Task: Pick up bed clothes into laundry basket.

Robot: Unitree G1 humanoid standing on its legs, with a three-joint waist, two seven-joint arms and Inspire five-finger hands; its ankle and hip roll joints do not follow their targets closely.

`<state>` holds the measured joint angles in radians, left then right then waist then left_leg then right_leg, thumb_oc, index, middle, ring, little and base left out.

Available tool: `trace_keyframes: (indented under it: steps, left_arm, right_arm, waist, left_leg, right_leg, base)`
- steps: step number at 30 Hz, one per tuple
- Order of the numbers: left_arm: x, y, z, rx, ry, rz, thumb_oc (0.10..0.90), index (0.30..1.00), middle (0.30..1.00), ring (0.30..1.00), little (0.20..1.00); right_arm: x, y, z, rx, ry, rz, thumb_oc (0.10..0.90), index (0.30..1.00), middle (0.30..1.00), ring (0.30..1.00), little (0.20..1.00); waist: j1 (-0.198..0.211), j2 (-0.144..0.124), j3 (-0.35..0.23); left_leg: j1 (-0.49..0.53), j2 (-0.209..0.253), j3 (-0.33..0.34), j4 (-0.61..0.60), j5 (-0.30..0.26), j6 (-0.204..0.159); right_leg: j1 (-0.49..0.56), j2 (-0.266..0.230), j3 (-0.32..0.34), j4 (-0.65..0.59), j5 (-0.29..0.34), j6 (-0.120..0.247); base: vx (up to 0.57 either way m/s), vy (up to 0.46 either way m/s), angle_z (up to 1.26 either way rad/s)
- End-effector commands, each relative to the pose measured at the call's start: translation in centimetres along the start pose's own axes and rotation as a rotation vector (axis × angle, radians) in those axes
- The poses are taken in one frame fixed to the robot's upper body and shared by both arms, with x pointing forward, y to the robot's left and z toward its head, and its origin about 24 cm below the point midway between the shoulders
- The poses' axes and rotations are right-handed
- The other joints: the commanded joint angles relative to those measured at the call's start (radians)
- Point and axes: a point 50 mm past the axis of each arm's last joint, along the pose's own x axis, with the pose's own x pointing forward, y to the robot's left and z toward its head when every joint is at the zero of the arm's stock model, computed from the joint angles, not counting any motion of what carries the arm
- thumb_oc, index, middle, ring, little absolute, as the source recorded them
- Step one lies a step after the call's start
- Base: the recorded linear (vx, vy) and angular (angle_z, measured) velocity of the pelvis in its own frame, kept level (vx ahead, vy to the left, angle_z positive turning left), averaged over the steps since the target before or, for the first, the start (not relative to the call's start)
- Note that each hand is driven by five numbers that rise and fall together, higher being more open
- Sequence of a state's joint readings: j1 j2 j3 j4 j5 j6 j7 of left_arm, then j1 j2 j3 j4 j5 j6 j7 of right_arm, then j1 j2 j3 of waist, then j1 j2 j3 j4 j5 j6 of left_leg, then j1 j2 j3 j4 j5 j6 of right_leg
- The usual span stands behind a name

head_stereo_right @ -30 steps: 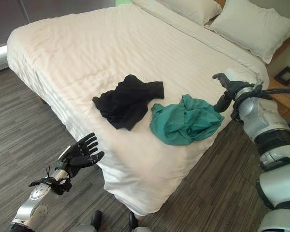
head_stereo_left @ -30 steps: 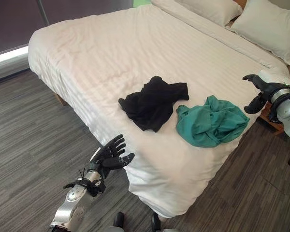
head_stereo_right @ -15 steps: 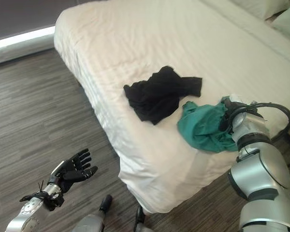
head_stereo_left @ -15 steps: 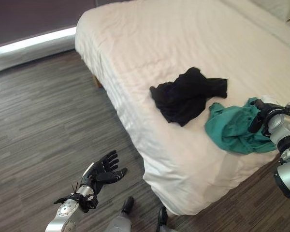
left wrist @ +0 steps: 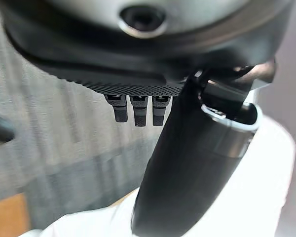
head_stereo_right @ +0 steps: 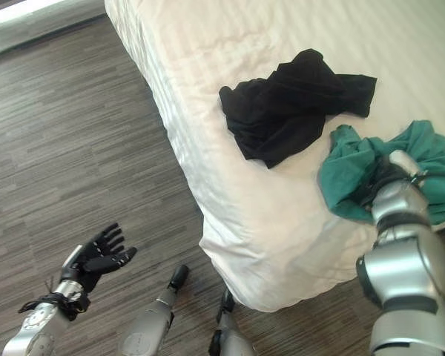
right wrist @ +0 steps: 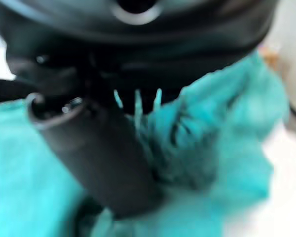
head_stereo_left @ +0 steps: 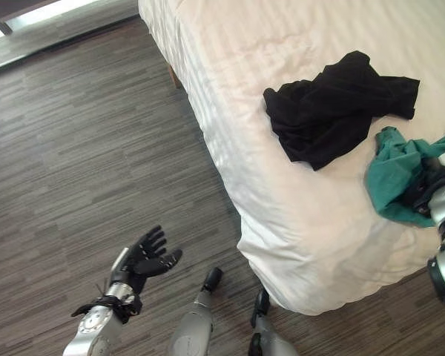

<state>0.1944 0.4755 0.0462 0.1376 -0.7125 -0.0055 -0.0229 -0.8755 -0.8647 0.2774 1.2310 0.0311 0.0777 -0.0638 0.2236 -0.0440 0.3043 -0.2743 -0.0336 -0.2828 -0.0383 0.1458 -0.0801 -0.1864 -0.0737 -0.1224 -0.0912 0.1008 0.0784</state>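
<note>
Your green garment (head_stereo_right: 400,167) lies crumpled near the foot corner of the bed (head_stereo_left: 297,215), with no clear long axis. The black garment (head_stereo_left: 334,111) lies just beside it, further up the bed, bunched up on the mattress. Your right hand (head_stereo_right: 386,176) is down in the green cloth; its fingers are buried, so you cannot tell whether they have closed. Your left hand (head_stereo_left: 142,254) hangs over the floor (head_stereo_left: 74,148), fingers spread, well apart from both.

White striped-sheet bed (head_stereo_left: 304,215) fills the right and far side, its corner overhanging grey wood-plank floor (head_stereo_left: 81,148) that covers the left and near area.
</note>
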Motion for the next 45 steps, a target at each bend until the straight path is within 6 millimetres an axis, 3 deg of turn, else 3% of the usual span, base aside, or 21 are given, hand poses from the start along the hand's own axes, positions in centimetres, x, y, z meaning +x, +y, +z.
trace_keyframes:
  steps: [1, 3, 5, 6, 7, 9, 10, 12, 16, 18, 19, 20, 23, 25, 27, 30, 39, 45]
  left_arm:
    - [-0.2, -0.4, 6.1, 0.029, -0.304, -0.027, 0.800, 0.900, 0.900, 0.900, 0.900]
    - [0.1, 0.1, 7.6, 0.067, -0.358, -0.008, 0.800, 0.900, 0.900, 0.900, 0.900]
    - [0.6, 0.1, 9.5, 0.122, -0.420, 0.002, 0.800, 0.900, 0.900, 0.900, 0.900]
    - [1.1, -0.6, 12.3, 0.213, -0.513, -0.007, 0.800, 0.900, 0.900, 0.900, 0.900]
    - [1.2, -0.7, 12.3, 0.217, -0.511, -0.010, 0.800, 0.900, 0.900, 0.900, 0.900]
    - [2.2, -1.9, 16.5, 0.362, -0.636, 0.005, 0.800, 0.900, 0.900, 0.900, 0.900]
    - [2.3, -2.0, 16.5, 0.365, -0.637, 0.002, 0.800, 0.900, 0.900, 0.900, 0.900]
    - [2.9, -3.2, 18.8, 0.396, -0.713, 0.009, 0.800, 0.900, 0.900, 0.900, 0.900]
    - [4.1, -6.8, 23.2, 0.491, -0.827, -0.052, 0.800, 0.900, 0.900, 0.900, 0.900]
    - [4.8, -9.1, 25.3, 0.531, -0.869, -0.085, 0.800, 0.900, 0.900, 0.900, 0.900]
    - [5.5, -10.2, 26.3, 0.502, -0.881, -0.082, 0.800, 0.900, 0.900, 0.900, 0.900]
    - [5.6, -10.4, 26.5, 0.503, -0.884, -0.086, 0.800, 0.900, 0.900, 0.900, 0.900]
    - [7.2, -11.6, 27.3, 0.514, -0.831, -0.095, 0.800, 0.900, 0.900, 0.900, 0.900]
    - [9.0, -12.4, 26.7, 0.478, -0.739, -0.101, 0.800, 0.900, 0.900, 0.900, 0.900]
    - [10.0, -11.7, 27.4, 0.544, -0.676, -0.065, 0.800, 0.900, 0.900, 0.900, 0.900]
    - [10.2, -10.7, 29.9, 0.624, -0.657, 0.008, 0.800, 0.900, 0.900, 0.900, 0.900]
    - [10.3, -7.1, 32.5, 0.703, -0.576, 0.201, 0.800, 0.900, 0.900, 0.900, 0.900]
    - [9.7, -7.8, 34.3, 0.717, -0.613, 0.218, 0.800, 0.900, 0.900, 0.900, 0.900]
  right_arm:
    - [-1.7, 8.3, -2.1, 0.122, 0.002, 0.262, 0.400, 0.300, 0.300, 0.300, 0.300]
    - [-3.8, 11.6, -3.0, 0.194, -0.066, 0.359, 0.400, 0.300, 0.300, 0.300, 0.300]
    - [-5.8, 13.0, -5.1, 0.250, -0.069, 0.411, 0.400, 0.300, 0.300, 0.300, 0.300]
    - [-7.4, 14.0, -6.7, 0.295, -0.058, 0.444, 0.400, 0.300, 0.300, 0.300, 0.300]
    - [-7.4, 13.9, -6.8, 0.298, -0.054, 0.443, 0.400, 0.300, 0.300, 0.300, 0.300]
    - [-9.3, 15.1, -8.7, 0.317, -0.019, 0.485, 0.400, 0.300, 0.300, 0.300, 0.300]
    - [-9.3, 15.1, -8.8, 0.320, -0.017, 0.484, 0.400, 0.300, 0.300, 0.300, 0.300]
    - [-10.3, 16.1, -9.3, 0.322, -0.004, 0.519, 0.400, 0.300, 0.300, 0.300, 0.300]
    - [-10.9, 17.3, -8.2, 0.359, -0.028, 0.561, 0.400, 0.300, 0.300, 0.300, 0.300]
    - [-10.6, 17.4, -7.6, 0.354, -0.036, 0.564, 0.400, 0.300, 0.300, 0.300, 0.300]
    - [-10.5, 17.5, -7.5, 0.336, -0.042, 0.567, 0.400, 0.300, 0.300, 0.300, 0.300]
    - [-10.5, 17.4, -7.5, 0.340, -0.041, 0.565, 0.400, 0.300, 0.300, 0.300, 0.300]
    - [-10.3, 17.1, -6.9, 0.325, -0.066, 0.554, 0.400, 0.300, 0.300, 0.300, 0.300]
    - [-10.5, 17.5, -7.3, 0.307, -0.048, 0.567, 0.400, 0.300, 0.300, 0.300, 0.300]
    - [-10.8, 17.6, -7.8, 0.299, -0.033, 0.578, 0.400, 0.300, 0.300, 0.300, 0.300]
    - [-11.5, 17.8, -8.4, 0.295, -0.030, 0.602, 0.400, 0.300, 0.300, 0.300, 0.300]
    - [-13.3, 19.5, -8.9, 0.284, -0.034, 0.677, 0.400, 0.300, 0.300, 0.300, 0.300]
    - [-14.3, 20.3, -8.7, 0.283, -0.051, 0.724, 0.400, 0.300, 0.300, 0.300, 0.300]
  waist:
    - [0.000, 0.038, -0.010]
    - [-0.023, 0.033, -0.021]
    - [-0.044, 0.030, -0.039]
    - [-0.066, 0.028, -0.060]
    - [-0.064, 0.027, -0.059]
    - [-0.099, 0.024, -0.088]
    - [-0.096, 0.023, -0.086]
    - [-0.113, 0.012, -0.094]
    - [-0.131, -0.020, -0.077]
    - [-0.144, -0.024, -0.085]
    - [-0.165, -0.014, -0.103]
    - [-0.159, -0.016, -0.101]
    - [-0.173, 0.010, -0.119]
    - [-0.206, 0.015, -0.150]
    - [-0.224, 0.011, -0.173]
    - [-0.243, -0.005, -0.195]
    - [-0.280, -0.072, -0.221]
    - [-0.298, -0.091, -0.228]
  left_leg:
    - [0.022, -0.048, -0.047, -0.001, -0.049, 0.064]
    - [0.040, -0.036, -0.043, -0.002, -0.056, 0.060]
    - [0.062, -0.026, -0.046, -0.008, -0.062, 0.054]
    - [0.084, -0.016, -0.050, -0.014, -0.066, 0.045]
    - [0.087, -0.015, -0.051, -0.016, -0.066, 0.045]
    - [0.112, 0.000, -0.048, -0.012, -0.075, 0.030]
    - [0.114, 0.000, -0.049, -0.012, -0.076, 0.030]
    - [0.119, 0.008, -0.040, 0.021, -0.089, 0.019]
    - [0.063, 0.002, -0.036, 0.213, -0.098, 0.000]
    - [0.038, 0.000, -0.055, 0.196, -0.096, 0.004]
    - [0.023, 0.006, -0.034, 0.137, -0.069, 0.004]
    - [0.026, 0.006, -0.032, 0.130, -0.065, 0.004]
    - [0.046, 0.002, 0.020, 0.033, -0.036, 0.009]
    - [0.101, 0.009, 0.034, -0.014, -0.025, 0.021]
    - [0.127, 0.013, 0.047, -0.036, -0.030, 0.027]
    - [0.145, 0.016, 0.074, -0.049, -0.040, 0.035]
    - [0.161, 0.026, 0.136, -0.049, -0.074, 0.054]
    - [0.166, 0.027, 0.152, -0.049, -0.089, 0.064]
  right_leg:
    - [-0.023, 0.010, 0.063, 0.062, -0.062, 0.027]
    - [-0.006, 0.018, 0.071, 0.062, -0.077, 0.024]
    - [0.014, 0.023, 0.070, 0.062, -0.095, 0.018]
    - [0.033, 0.027, 0.065, 0.065, -0.111, 0.014]
    - [0.036, 0.027, 0.063, 0.066, -0.113, 0.014]
    - [0.066, 0.035, 0.063, 0.075, -0.132, 0.007]
    - [0.069, 0.035, 0.062, 0.075, -0.133, 0.007]
    - [0.093, 0.041, 0.065, 0.073, -0.139, 0.002]
    - [0.136, 0.040, 0.076, 0.066, -0.132, -0.001]
    - [0.149, 0.029, 0.094, 0.052, -0.127, 0.008]
    - [0.162, 0.033, 0.100, 0.040, -0.118, 0.014]
    - [0.163, 0.032, 0.101, 0.038, -0.117, 0.014]
    - [0.178, 0.050, 0.133, 0.047, -0.122, 0.028]
    - [0.184, 0.055, 0.146, 0.034, -0.119, 0.032]
    - [0.190, 0.055, 0.155, 0.020, -0.115, 0.038]
    - [0.194, 0.049, 0.171, 0.010, -0.112, 0.055]
    - [0.166, 0.050, 0.242, 0.005, -0.086, 0.086]
    - [0.150, 0.052, 0.267, 0.004, -0.077, 0.097]
  base:
    - [0.04, -0.032, -0.03]
    - [0.06, -0.041, -0.02]
    - [0.09, -0.067, -0.10]
    - [0.09, -0.073, -0.09]
    - [0.08, -0.085, -0.04]
    - [0.07, -0.090, -0.02]
    - [0.06, -0.092, 0.04]
    - [0.03, -0.090, 0.03]
    - [-0.02, -0.088, -0.05]
    - [0.01, 0.067, -0.23]
    - [0.04, 0.093, -0.32]
    - [0.08, 0.114, -0.21]
    - [0.04, 0.138, -0.22]
    - [0.09, 0.181, -0.59]
    - [0.09, 0.138, -0.43]
    - [0.06, 0.133, -0.28]
    - [0.04, 0.087, -0.21]
    - [0.03, 0.058, -0.17]
